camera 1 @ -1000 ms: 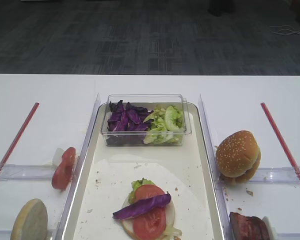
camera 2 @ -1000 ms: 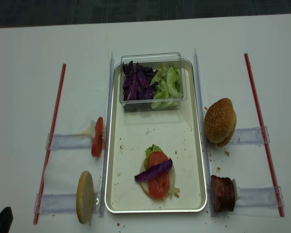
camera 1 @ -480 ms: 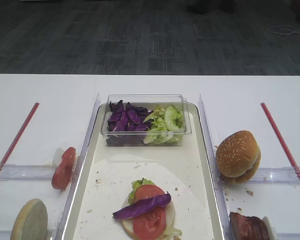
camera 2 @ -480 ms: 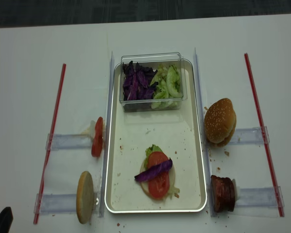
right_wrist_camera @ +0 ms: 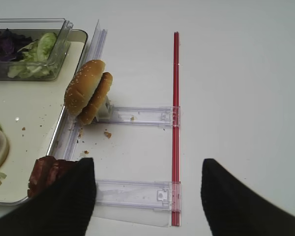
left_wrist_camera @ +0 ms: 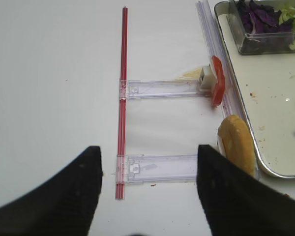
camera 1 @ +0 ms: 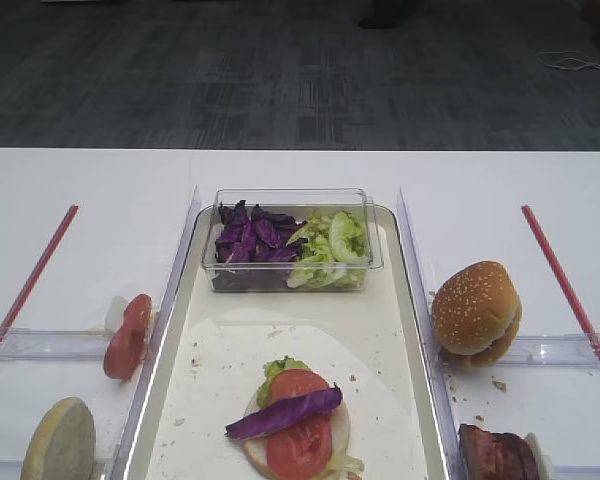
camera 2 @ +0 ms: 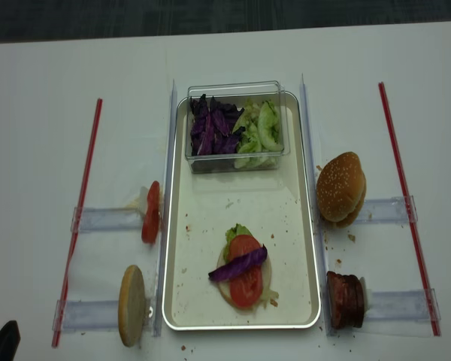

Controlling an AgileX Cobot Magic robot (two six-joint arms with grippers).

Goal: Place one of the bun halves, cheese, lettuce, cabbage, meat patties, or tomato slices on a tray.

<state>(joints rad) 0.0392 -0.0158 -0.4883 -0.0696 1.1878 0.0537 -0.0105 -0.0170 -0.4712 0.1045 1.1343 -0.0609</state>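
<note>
While cabbage tops stack, tray beneath.

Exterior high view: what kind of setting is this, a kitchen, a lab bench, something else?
Likely a lab mock-up of a burger assembly station, not a real kitchen: a white table on grey office carpet, ingredients parked along clear plastic rails, and a tray holding a half-built burger.
</note>
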